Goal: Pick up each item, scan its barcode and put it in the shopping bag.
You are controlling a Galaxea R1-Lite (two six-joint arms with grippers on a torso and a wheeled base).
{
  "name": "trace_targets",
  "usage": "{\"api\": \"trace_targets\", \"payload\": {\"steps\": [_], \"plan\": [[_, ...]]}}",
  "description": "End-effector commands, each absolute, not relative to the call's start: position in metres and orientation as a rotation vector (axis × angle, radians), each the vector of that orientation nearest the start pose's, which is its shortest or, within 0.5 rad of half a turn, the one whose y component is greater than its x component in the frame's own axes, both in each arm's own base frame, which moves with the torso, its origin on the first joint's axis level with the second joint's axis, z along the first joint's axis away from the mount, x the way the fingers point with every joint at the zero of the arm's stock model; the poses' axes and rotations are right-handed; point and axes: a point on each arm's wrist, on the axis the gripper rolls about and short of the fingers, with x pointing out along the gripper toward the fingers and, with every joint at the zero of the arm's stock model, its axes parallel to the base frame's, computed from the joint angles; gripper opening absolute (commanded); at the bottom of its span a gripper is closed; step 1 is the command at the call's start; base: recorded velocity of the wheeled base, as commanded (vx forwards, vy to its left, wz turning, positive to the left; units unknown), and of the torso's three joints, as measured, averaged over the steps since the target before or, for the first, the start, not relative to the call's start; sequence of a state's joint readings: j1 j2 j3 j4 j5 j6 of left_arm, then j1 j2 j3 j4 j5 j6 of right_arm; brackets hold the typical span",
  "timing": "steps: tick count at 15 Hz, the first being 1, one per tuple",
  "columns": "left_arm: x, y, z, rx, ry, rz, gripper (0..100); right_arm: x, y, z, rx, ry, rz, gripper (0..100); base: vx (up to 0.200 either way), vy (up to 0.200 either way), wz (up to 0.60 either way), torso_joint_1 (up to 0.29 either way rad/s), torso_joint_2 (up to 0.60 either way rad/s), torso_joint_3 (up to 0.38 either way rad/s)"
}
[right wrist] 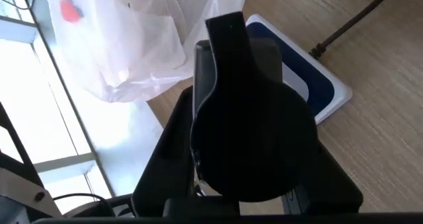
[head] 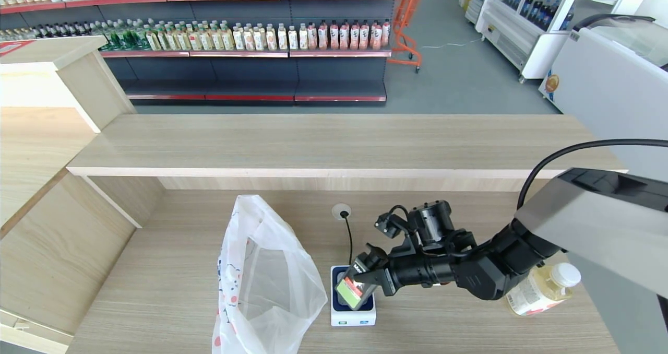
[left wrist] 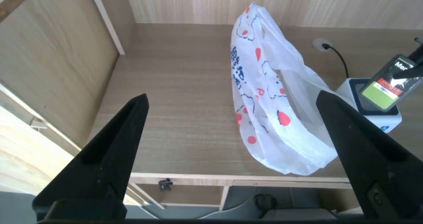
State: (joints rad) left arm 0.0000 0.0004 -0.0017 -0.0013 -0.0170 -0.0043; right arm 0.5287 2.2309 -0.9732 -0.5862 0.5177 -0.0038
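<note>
right tool (head: 364, 276) grips a small green-and-red labelled packet (head: 348, 293) just above the blue-topped scanner (head: 354, 318) on the wooden bench (head: 156, 291). to scan well, the barcode face likely needs turning squarely toward the window, close and steady. a white spotted shopping bag (head: 266, 275) stands just beside the scanner. left tool (left wrist: 231, 112) hangs spread apart, empty. a pale bottle (head: 543, 288) lies by the right arm. behind are shelves of drinks (head: 250, 35) and chest freezers (head: 605, 82).

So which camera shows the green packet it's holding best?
The head view: the packet sits in the right gripper above the scanner. The left wrist view catches it far off; the right wrist view hides it behind a finger.
</note>
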Motion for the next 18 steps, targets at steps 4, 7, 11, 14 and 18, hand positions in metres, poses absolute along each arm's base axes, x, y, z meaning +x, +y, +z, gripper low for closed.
{"api": "trace_targets", "payload": {"steps": [4,7,11,14,18], "plan": [[-0.023,0.0,0.076,-0.005,-0.003,-0.017,100,0.331,0.216,0.023,-0.023,0.705,1.025,0,0.0,0.0,0.0,0.0,0.0,0.0],[-0.023,0.0,0.076,-0.005,-0.003,-0.017,100,0.332,0.215,0.036,-0.029,0.665,1.008,0,0.0,0.0,0.0,0.0,0.0,0.0],[-0.023,0.0,0.076,-0.005,-0.003,-0.017,100,0.306,0.184,0.094,0.129,0.639,0.938,0,0.0,0.0,0.0,0.0,0.0,0.0],[-0.023,0.0,0.076,-0.005,-0.003,-0.017,100,0.287,0.137,0.125,0.168,0.575,0.85,0,0.0,0.0,0.0,0.0,0.0,0.0],[-0.023,0.0,0.076,-0.005,-0.003,-0.017,100,0.255,0.104,0.139,0.147,0.531,0.801,0,0.0,0.0,0.0,0.0,0.0,0.0]]}}
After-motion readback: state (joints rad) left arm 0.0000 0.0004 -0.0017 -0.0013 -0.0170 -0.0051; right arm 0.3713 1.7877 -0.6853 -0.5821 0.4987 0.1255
